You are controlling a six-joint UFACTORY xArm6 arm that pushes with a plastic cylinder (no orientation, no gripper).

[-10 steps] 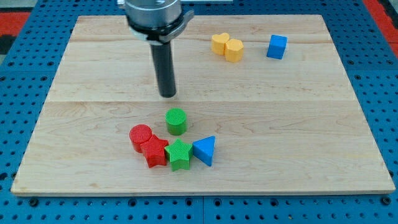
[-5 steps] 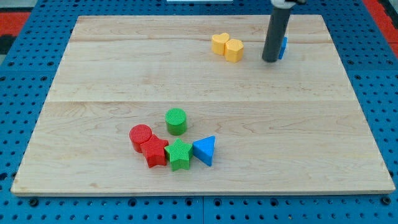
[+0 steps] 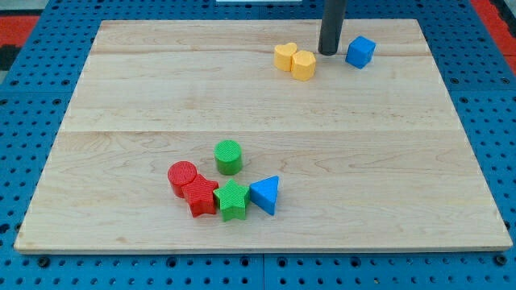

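My tip (image 3: 328,51) rests on the wooden board (image 3: 121,97) near the view's top, between the blue cube (image 3: 360,51) on its right and two yellow blocks on its left. The nearer yellow block (image 3: 304,65) sits just left and below the tip; the yellow heart (image 3: 284,55) touches that block. The tip stands a small gap from the blue cube. Far below, a green cylinder (image 3: 229,156) stands alone above a cluster: red cylinder (image 3: 182,176), red star (image 3: 201,196), green star (image 3: 233,200) and blue triangle (image 3: 266,194).
The board lies on a blue pegboard (image 3: 32,121) that surrounds it on all sides. A red strip (image 3: 20,20) shows at the view's top left corner.
The rod swept from the board's middle left to the top right beside the blue cube, then shifted left. The blue cube has turned slightly and sits a little higher.
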